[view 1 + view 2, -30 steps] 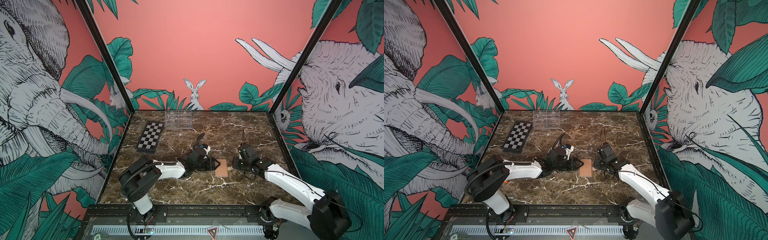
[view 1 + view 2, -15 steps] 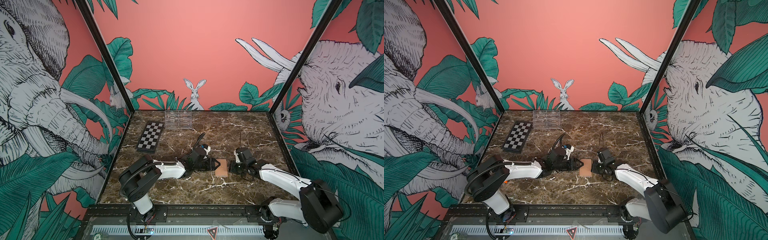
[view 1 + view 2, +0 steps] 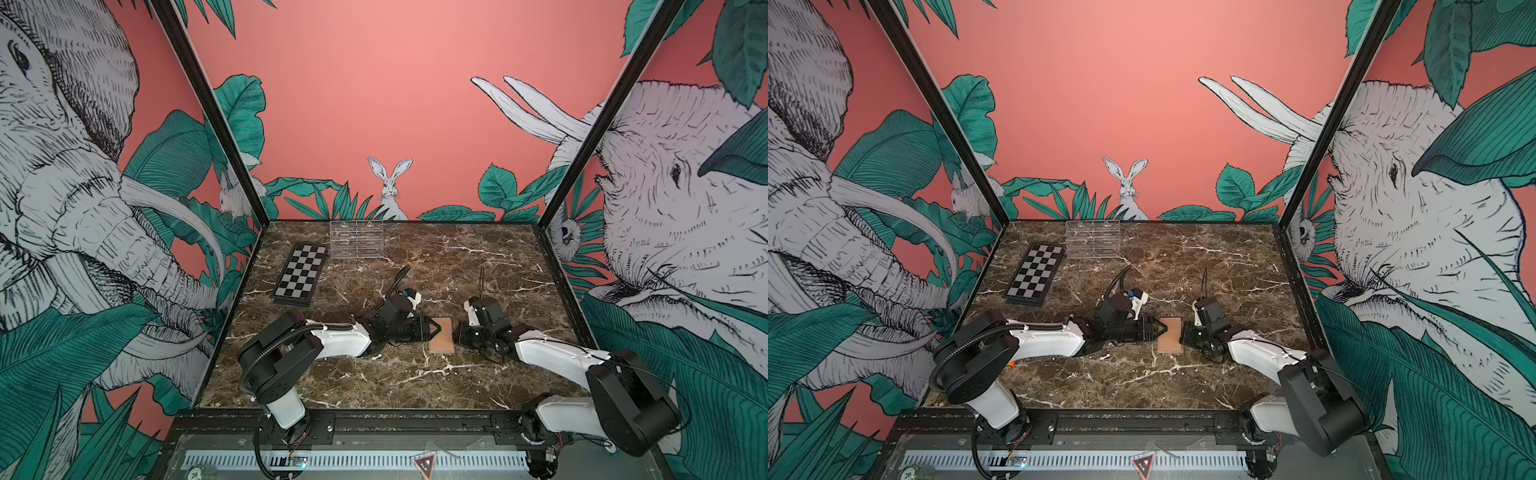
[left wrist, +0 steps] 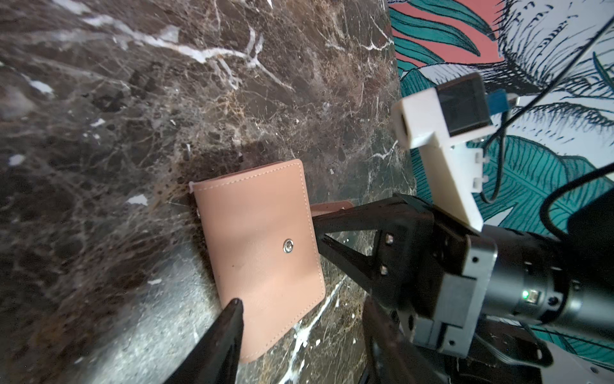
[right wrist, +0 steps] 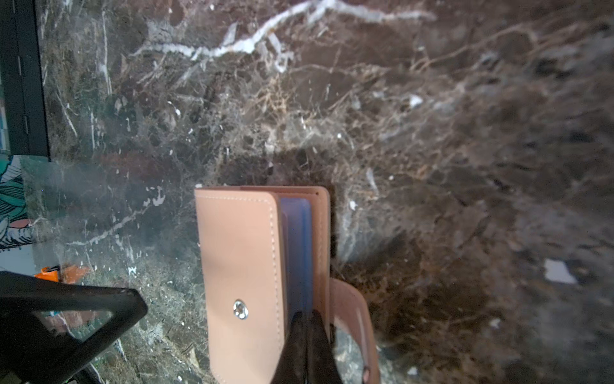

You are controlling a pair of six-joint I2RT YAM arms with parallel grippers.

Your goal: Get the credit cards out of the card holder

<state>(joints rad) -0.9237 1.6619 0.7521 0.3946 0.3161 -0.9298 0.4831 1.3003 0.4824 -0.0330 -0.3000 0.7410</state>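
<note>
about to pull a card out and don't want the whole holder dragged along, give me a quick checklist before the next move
1. Snap tab undone: ok, it sticks out loose beside the card holder.
2. Right gripper closed at the open edge: ok, jaws shut between the covers.
3. Card actually pinched: cannot tell; only blue layers show there.
4. Left gripper steadying the holder: no; it is part open, held above the holder, not touching it.
5. Holder lying on the table: ok.
</note>
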